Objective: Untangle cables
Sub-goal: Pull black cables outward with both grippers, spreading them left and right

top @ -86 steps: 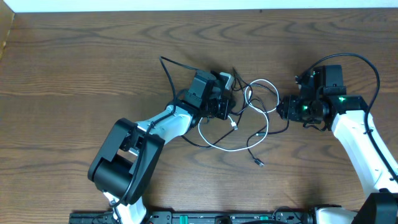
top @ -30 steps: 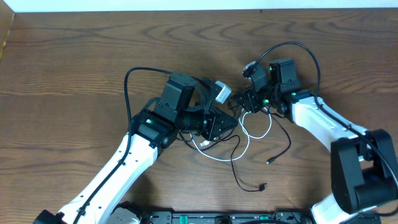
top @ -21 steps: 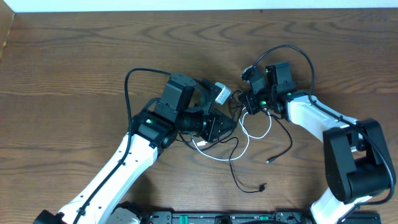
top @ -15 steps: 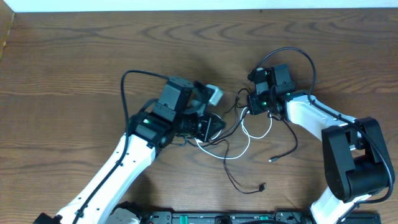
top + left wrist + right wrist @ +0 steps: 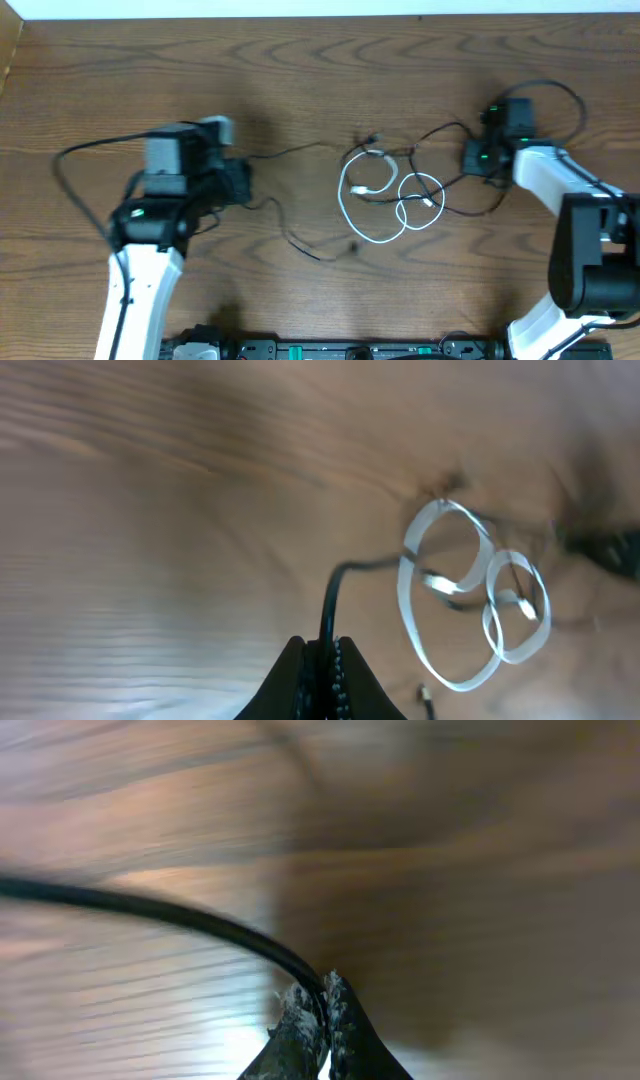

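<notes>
Pinches separate black cables (image 5: 328,595) in fully closed jaws of left gripper (image 5: 322,665) and right gripper (image 5: 322,1018) alike; still sees white cable (image 5: 404,595) plugs.

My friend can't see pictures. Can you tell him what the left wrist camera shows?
The left gripper is pinched shut on a thin black cable that curves away across a brown wooden table. Beyond it lies a white cable curled into loops. The table is blurry.
</notes>
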Controlling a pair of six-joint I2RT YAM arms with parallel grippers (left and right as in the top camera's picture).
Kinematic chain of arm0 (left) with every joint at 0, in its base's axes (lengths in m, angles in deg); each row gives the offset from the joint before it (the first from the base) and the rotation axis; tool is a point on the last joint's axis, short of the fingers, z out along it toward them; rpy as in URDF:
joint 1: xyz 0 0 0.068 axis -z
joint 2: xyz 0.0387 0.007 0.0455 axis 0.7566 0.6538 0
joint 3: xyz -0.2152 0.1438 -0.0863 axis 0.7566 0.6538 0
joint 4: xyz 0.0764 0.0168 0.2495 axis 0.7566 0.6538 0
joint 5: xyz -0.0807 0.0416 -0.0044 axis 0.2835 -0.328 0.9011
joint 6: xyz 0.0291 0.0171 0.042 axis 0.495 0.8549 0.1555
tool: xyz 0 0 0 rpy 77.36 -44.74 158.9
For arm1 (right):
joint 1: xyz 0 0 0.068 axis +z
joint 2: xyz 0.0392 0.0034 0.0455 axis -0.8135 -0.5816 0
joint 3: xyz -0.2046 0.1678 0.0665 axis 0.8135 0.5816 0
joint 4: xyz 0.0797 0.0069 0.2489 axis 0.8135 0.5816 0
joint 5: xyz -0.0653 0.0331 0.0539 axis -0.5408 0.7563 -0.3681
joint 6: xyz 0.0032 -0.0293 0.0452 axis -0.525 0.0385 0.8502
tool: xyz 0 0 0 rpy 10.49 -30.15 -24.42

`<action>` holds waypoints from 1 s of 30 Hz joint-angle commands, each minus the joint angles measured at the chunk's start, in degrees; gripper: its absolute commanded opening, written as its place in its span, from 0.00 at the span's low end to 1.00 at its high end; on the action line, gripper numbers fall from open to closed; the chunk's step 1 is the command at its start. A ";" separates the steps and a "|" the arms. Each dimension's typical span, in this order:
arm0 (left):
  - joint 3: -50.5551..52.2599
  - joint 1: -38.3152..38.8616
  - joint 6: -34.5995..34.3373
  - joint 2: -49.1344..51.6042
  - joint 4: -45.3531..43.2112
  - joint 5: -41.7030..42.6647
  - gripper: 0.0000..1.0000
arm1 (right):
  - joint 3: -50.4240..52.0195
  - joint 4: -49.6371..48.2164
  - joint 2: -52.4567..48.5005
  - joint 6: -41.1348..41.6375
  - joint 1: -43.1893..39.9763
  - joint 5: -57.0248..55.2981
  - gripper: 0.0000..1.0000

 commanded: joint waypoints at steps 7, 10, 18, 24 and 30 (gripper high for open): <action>-0.76 -18.10 0.07 -1.51 -0.63 -1.40 0.07 | 0.76 5.90 -0.81 7.87 -12.66 -2.64 0.01; -0.76 -22.60 -2.54 -1.51 -1.27 -1.36 0.08 | 0.76 7.56 -0.81 11.91 -16.22 -2.58 0.01; -0.76 -25.81 -7.30 -1.46 -2.32 5.49 0.07 | 0.76 6.93 -0.81 9.20 -19.47 8.90 0.01; -0.70 -23.32 -7.26 -1.44 -5.29 18.10 0.07 | 0.74 0.52 -0.81 -5.99 -15.91 39.34 0.01; -0.63 -12.04 -3.30 -0.81 -6.75 18.60 0.07 | 0.70 0.20 0.61 -11.37 -5.64 41.11 0.01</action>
